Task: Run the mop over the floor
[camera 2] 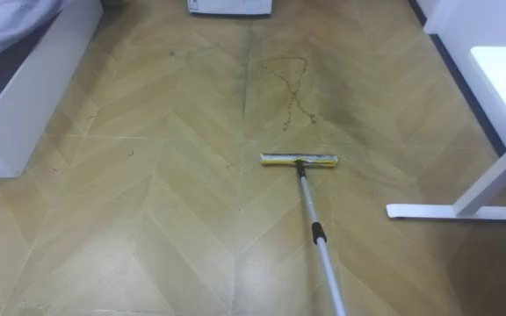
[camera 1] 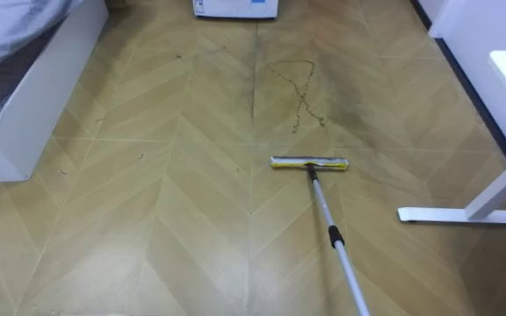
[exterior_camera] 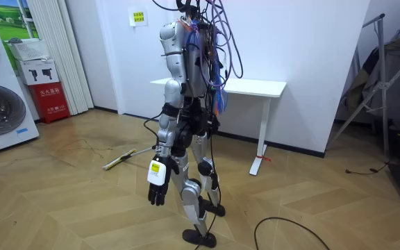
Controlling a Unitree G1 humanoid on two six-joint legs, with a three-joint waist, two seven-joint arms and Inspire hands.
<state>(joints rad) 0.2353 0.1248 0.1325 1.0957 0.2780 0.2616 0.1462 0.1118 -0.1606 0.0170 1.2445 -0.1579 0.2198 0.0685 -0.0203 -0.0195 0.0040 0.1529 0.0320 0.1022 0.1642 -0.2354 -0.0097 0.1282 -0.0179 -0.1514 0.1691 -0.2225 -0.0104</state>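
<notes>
Indoors, a flat mop [camera 1: 310, 163] rests on the wood floor [camera 1: 148, 237], just near of a dark scribble stain [camera 1: 295, 92]; the left hand [exterior_camera: 157, 187] hangs relaxed, holding nothing.

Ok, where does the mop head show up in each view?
Left eye view: mop head on the floor, right of centre.
Right eye view: near centre, on the floor.
Room view: on the floor, toward the room view's left of the robot.
Shared landmark: white table's foot.
</notes>
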